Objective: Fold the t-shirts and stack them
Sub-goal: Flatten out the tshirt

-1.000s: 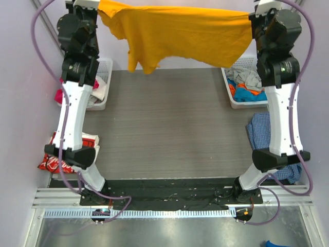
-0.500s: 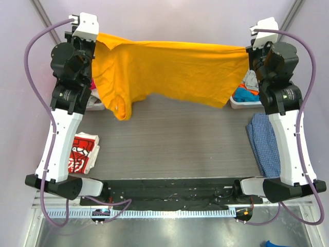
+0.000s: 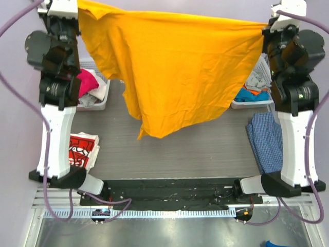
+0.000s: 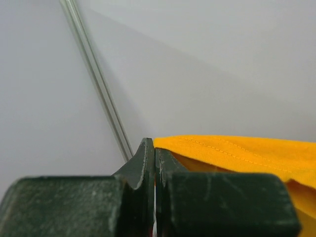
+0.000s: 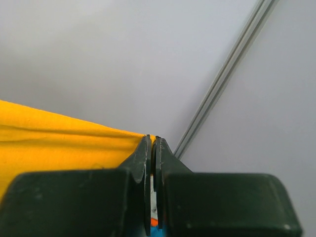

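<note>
An orange shirt (image 3: 175, 67) hangs spread in the air. The left gripper (image 4: 154, 150) and right gripper (image 5: 152, 144) each clamp one top corner.

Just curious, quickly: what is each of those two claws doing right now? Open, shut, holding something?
Left gripper: shut on one edge of the orange t-shirt.
Right gripper: shut on the opposite edge of the same shirt.

Plain orange-yellow t-shirt (image 3: 177, 67)
</note>
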